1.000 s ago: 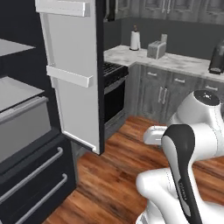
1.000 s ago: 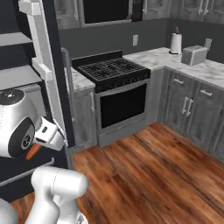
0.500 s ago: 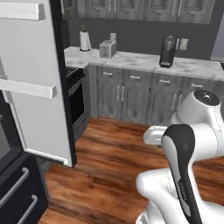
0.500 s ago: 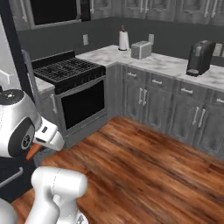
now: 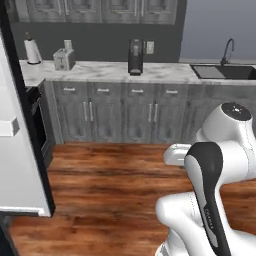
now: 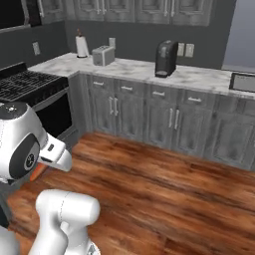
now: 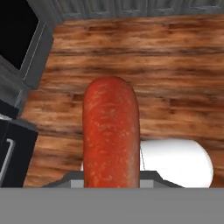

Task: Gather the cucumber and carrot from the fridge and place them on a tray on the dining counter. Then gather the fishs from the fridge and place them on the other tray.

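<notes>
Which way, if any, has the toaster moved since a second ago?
No. The toaster stands right beside the paper towel roll on the counter as before; the whole view shifted, so the base turned.

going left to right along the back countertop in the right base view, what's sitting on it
Paper towel roll → toaster → coffee maker → sink at the far right edge.

We see our arm folded low over the wood floor (image 5: 110,180), jaws clamped on the carrot (image 7: 111,135).
</notes>
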You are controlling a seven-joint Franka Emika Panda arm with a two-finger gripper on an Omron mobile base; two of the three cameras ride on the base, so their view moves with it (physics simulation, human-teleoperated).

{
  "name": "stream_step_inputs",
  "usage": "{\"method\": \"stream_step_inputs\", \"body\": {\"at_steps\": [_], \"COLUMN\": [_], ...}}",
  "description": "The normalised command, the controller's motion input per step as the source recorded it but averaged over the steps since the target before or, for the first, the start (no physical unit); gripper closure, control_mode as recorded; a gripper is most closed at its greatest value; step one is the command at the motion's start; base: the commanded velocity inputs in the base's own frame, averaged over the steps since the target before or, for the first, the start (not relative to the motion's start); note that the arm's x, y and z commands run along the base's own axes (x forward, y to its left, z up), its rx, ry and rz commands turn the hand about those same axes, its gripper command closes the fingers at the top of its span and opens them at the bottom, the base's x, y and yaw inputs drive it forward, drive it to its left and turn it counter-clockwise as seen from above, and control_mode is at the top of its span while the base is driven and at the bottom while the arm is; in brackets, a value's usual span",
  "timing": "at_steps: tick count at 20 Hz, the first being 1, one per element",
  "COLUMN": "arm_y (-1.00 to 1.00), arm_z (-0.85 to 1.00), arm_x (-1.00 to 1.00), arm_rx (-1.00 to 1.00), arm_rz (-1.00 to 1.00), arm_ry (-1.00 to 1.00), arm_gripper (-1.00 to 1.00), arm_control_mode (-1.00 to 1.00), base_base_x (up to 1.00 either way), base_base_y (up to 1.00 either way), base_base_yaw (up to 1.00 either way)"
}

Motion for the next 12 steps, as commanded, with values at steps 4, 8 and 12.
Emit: {"method": "stream_step_inputs", "body": {"at_steps": [4, 8, 12], "arm_y": [0.00, 0.00, 0.00], "arm_z": [0.00, 0.00, 0.00], "arm_x": [0.00, 0.00, 0.00], "arm_rx": [0.00, 0.00, 0.00], "arm_rz": [0.00, 0.00, 0.00], "arm_ry": [0.00, 0.00, 0.00], "arm_gripper": [1.00, 1.00, 1.00], "arm_control_mode": [1.00, 1.00, 1.00], "base_base_x": [0.00, 0.11, 0.18], "base_base_y": [-0.18, -0.36, -0.59], "base_base_yaw": [-0.45, -0.37, -0.26]}}
